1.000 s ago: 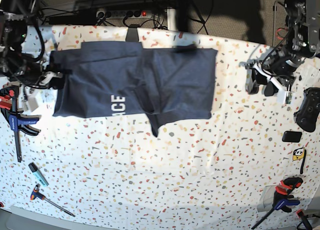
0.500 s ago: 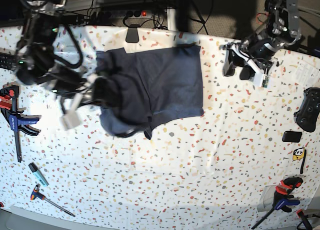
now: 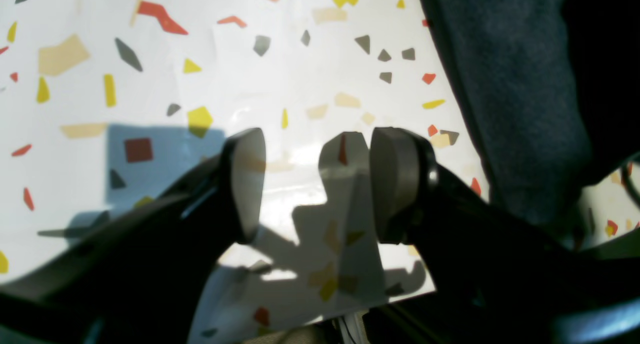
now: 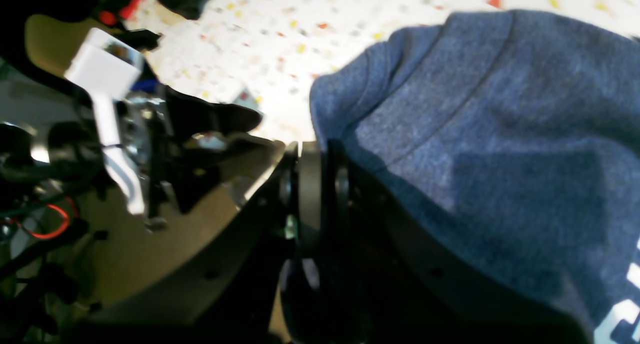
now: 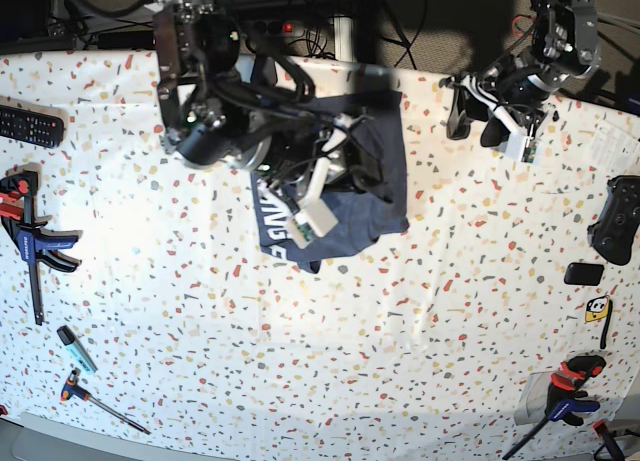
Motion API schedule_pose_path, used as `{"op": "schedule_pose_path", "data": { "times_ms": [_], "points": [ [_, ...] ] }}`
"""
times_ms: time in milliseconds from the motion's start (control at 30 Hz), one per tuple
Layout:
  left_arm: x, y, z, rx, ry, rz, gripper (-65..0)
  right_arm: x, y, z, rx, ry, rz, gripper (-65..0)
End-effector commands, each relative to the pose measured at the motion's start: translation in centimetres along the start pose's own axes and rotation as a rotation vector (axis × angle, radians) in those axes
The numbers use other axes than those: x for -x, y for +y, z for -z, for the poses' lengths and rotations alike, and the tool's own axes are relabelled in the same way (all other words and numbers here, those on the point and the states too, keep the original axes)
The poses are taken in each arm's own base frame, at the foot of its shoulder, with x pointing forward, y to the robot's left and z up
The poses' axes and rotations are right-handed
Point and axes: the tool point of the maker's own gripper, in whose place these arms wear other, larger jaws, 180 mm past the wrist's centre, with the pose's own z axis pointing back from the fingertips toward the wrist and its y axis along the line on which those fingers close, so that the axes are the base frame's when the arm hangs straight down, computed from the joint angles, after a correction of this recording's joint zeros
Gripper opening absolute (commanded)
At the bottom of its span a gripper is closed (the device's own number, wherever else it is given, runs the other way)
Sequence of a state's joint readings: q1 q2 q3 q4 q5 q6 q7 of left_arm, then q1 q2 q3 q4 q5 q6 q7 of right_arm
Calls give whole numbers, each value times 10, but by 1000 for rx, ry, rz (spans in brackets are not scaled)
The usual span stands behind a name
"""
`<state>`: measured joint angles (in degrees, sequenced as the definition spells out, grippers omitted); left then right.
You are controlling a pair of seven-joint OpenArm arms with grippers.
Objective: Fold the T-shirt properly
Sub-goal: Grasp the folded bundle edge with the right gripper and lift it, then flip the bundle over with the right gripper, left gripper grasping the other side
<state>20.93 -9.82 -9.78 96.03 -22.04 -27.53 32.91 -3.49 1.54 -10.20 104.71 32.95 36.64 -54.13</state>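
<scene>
Base view: right claw (image 5: 345, 171) pinches the T-shirt (image 5: 385, 171) edge, carrying it across the pile at 12 o'clock on the bench (image 5: 300, 361), probably to lay a fold. Left claw (image 5: 478, 111) spread, empty, parked at 2 o'clock.

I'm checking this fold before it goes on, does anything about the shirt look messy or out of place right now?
Yes. The T-shirt is no neat rectangle: it lies bunched under the right gripper, which is shut on its fabric, and a flap with white lettering hangs crooked at its lower edge. The left gripper is open over bare table, touching nothing.
</scene>
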Motion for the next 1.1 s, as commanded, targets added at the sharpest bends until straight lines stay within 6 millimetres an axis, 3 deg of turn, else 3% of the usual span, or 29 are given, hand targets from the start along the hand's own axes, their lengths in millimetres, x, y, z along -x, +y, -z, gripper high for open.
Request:
{"op": "schedule_pose_path", "data": {
  "times_ms": [0, 233, 333, 400, 500, 633, 733, 867, 933, 1067],
  "points": [
    [-10, 0, -3, 6, -36, 12, -324, -14, 7, 4, -21, -48, -4, -650],
    [-10, 0, -3, 5, -36, 12, -324, -6, 24, 37, -54, -60, 23, -640],
    [-10, 0, -3, 4, -35, 14, -324, -7, 33, 43, -103, -81, 62, -486],
    [-11, 2, -4, 2, -33, 18, -324, -14, 45, 43, -166, -102, 84, -447],
    [-11, 3, -4, 1, -33, 22, -324, -35, 63, 37, -292, -148, 107, -446],
    [-13, 3, -4, 1, -45, 21, -324, -57, 68, 32, -363, -134, 64, -447],
    [-19, 2, -5, 7, -76, 15, -331, -68, 49, 31, -289, -98, -26, -451],
    [-48, -18, -12, 96, -179, -56, -333, -81, -2, 20, -98, -96, -85, -577],
    [-65, -32, -19, 158, -231, -71, -345, -78, -23, 11, -39, -88, -85, -640],
    [-83, -52, -29, 237, -265, -91, -393, -61, -63, -4, 102, -17, -137, -650]
  ]
}}
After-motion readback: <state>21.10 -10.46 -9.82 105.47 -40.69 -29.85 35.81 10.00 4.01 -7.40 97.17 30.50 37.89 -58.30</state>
